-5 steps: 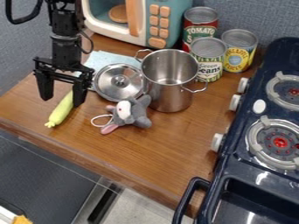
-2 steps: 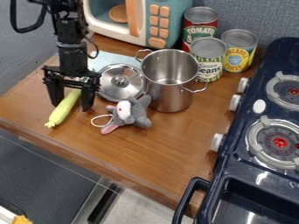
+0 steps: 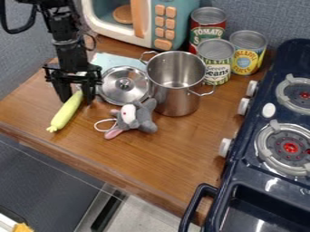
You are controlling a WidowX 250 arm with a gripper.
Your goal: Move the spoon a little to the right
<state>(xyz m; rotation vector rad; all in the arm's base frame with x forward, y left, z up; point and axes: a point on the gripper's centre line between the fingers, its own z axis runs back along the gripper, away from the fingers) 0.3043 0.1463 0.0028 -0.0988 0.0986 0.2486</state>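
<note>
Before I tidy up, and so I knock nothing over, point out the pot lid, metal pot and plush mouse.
Pot lid (image 3: 124, 83): camera view, on its knob.
Metal pot (image 3: 173, 100): camera view, on its outer wall.
Plush mouse (image 3: 144, 118): camera view, on its grey body.

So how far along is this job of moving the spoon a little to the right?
Done: nothing I can confirm. In hand: the pincer is open at the upper end of the yellow-green toy vegetable; whether a spoon is there, I cannot tell. Left, probably: closing, shifting right, releasing.
</note>
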